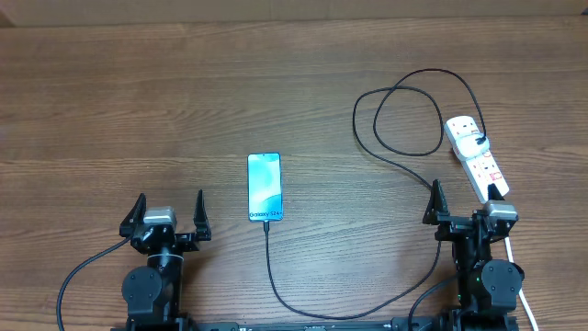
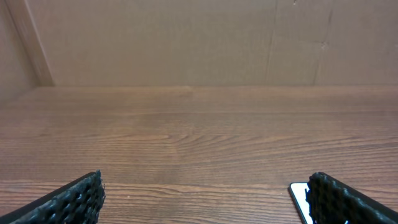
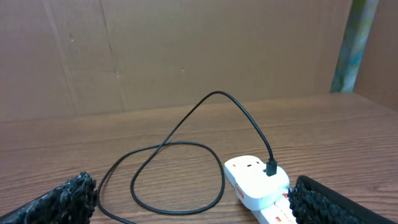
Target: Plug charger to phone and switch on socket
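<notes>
Our left gripper (image 1: 170, 207) hovers low over the wooden table (image 1: 110, 92) with its jaws spread wide and nothing between them; the right gripper (image 1: 466, 198) stands just as wide and just as empty. We see the phone (image 1: 265, 187) lying flat, screen up, between the two arms, nearer the left one. The charger (image 1: 267, 257) meets the phone's near edge, runs towards the arm bases, then loops across to the socket (image 1: 470, 156), where its adapter sits in an outlet (switch positions are too small to read). The socket's near end lies just beside the right gripper.
</notes>
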